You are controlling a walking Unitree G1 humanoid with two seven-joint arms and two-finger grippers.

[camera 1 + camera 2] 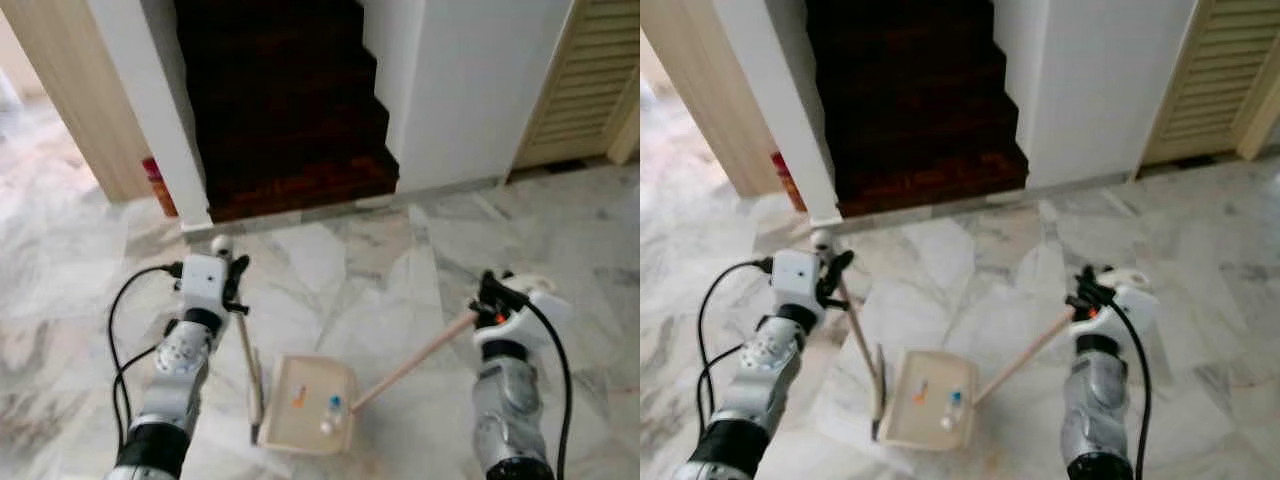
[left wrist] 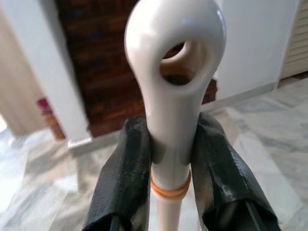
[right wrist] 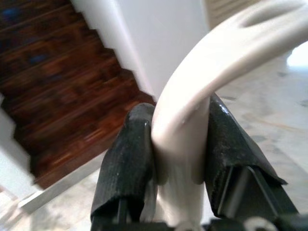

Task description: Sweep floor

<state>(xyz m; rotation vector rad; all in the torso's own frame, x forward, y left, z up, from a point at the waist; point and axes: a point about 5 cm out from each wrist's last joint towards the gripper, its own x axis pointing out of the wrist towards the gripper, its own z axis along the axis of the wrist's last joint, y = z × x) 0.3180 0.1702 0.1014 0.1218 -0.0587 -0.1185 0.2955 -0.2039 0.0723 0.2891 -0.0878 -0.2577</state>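
My left gripper point(image 1: 236, 285) is shut on the white top of a broom handle point(image 2: 175, 72), its black fingers point(image 2: 125, 183) pressing both sides just above an orange band. The wooden stick point(image 1: 247, 350) runs down to the brush head point(image 1: 256, 405) on the marble floor. My right gripper point(image 1: 492, 297) is shut on the cream grip point(image 3: 192, 110) of a dustpan's long stick point(image 1: 415, 362). The cream dustpan point(image 1: 290, 375) lies flat on the floor between the arms, right beside the brush. An orange scrap point(image 1: 299, 397) and a blue-and-white scrap point(image 1: 333, 408) lie inside it.
Dark wooden stairs point(image 1: 285, 100) rise straight ahead between white walls point(image 1: 150, 110). A red object point(image 1: 158, 185) sits at the left wall's foot. A louvred door point(image 1: 590, 80) stands at the far right. Marble floor point(image 1: 340, 260) spreads all around.
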